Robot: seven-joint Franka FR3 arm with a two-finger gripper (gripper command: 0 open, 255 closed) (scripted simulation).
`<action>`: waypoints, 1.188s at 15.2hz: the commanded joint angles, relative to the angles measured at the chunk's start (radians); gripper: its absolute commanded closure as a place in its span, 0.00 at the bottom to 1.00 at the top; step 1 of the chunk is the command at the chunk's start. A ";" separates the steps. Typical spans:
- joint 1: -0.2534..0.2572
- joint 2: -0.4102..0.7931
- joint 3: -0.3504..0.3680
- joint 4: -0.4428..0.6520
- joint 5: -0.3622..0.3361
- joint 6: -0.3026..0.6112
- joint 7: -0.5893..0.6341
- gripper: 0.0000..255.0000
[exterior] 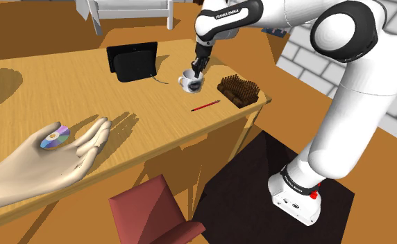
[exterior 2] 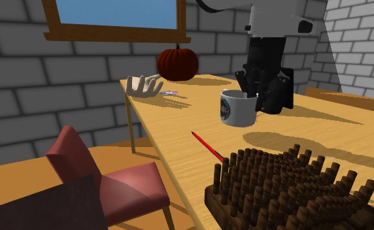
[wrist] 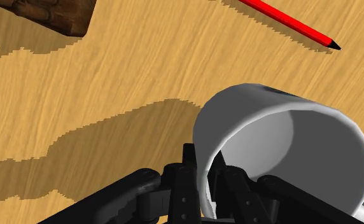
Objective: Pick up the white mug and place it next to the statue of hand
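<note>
Gripper (wrist: 205,183) is clamped on the wall of the mug (wrist: 276,143): one finger inside the rim, one outside. This pinch grip suits a thin wall w/ approx. vertical approach. Mug is at the desk (exterior: 51,90) end nearest the arm; whether its base is off the surface cannot be told. Pencil (exterior: 205,106) lies just beside the mug, peg rack (exterior: 239,89) near. Hand statue (exterior: 65,156) lies well apart at the opposite end, disc (exterior: 55,136) on the desk beside it. Judgement: lift req. before traverse, to clear the pencil; set-down pt. beside the statue, not touching it.
</note>
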 commanded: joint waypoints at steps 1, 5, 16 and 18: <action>0.001 -0.007 0.000 0.017 -0.002 -0.024 0.003 1.00; 0.001 -0.024 -0.001 0.048 -0.006 -0.072 0.008 1.00; 0.000 -0.054 -0.003 0.157 -0.013 -0.210 0.019 1.00; 0.000 -0.057 -0.003 0.180 -0.014 -0.236 0.020 1.00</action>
